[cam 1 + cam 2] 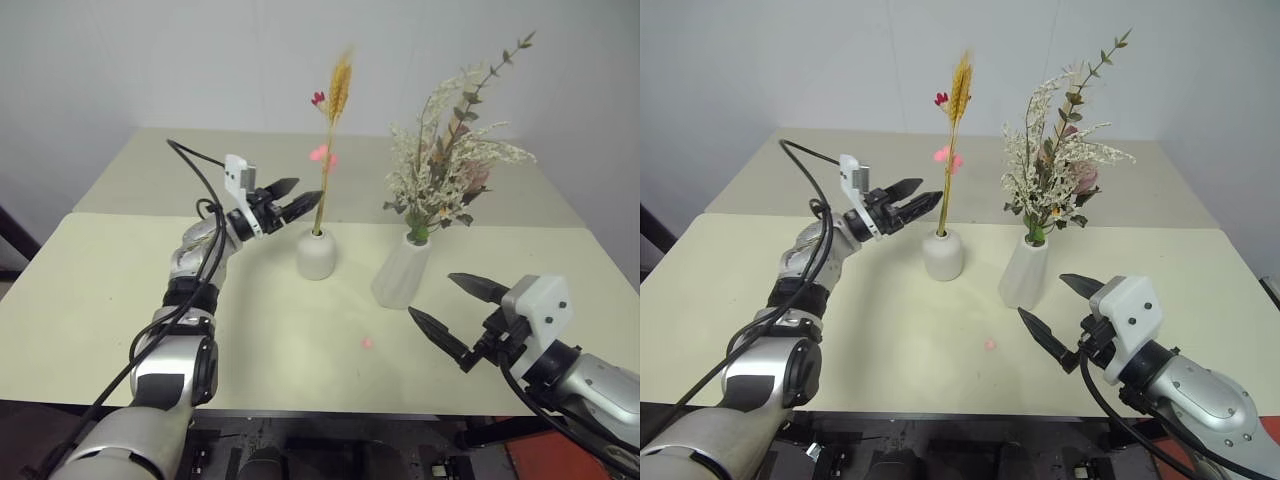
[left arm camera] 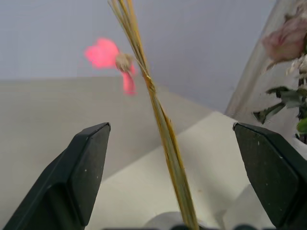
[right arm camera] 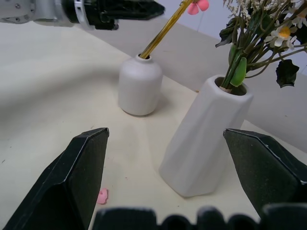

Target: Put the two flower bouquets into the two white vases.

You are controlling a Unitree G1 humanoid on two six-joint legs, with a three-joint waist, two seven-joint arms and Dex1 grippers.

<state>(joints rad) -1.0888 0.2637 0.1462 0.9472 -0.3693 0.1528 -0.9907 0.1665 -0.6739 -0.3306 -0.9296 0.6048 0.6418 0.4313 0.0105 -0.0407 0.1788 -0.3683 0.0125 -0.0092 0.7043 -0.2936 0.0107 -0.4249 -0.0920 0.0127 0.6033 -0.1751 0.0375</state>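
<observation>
Cream table point(image 1: 100, 290) before a white wall point(image 1: 150, 60); both vases filled; left gripper point(image 1: 300, 200) and right gripper point(image 1: 450, 310) gape empty.

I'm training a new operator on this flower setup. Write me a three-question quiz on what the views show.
1. True or false: the wheat-like stalk stands in the short rounded vase.
2. Which vase holds the bushy dried bunch? A) the short rounded vase B) the taller tapered vase C) neither, it lies on the table
3. Fill in: the left gripper is ____ beside the stalk, and the right gripper is ____ in front of the taller vase.

Key: 1 true. 2 B. 3 open, open. Extra note: a small pink petal lies on the table in front of the vases.
</observation>
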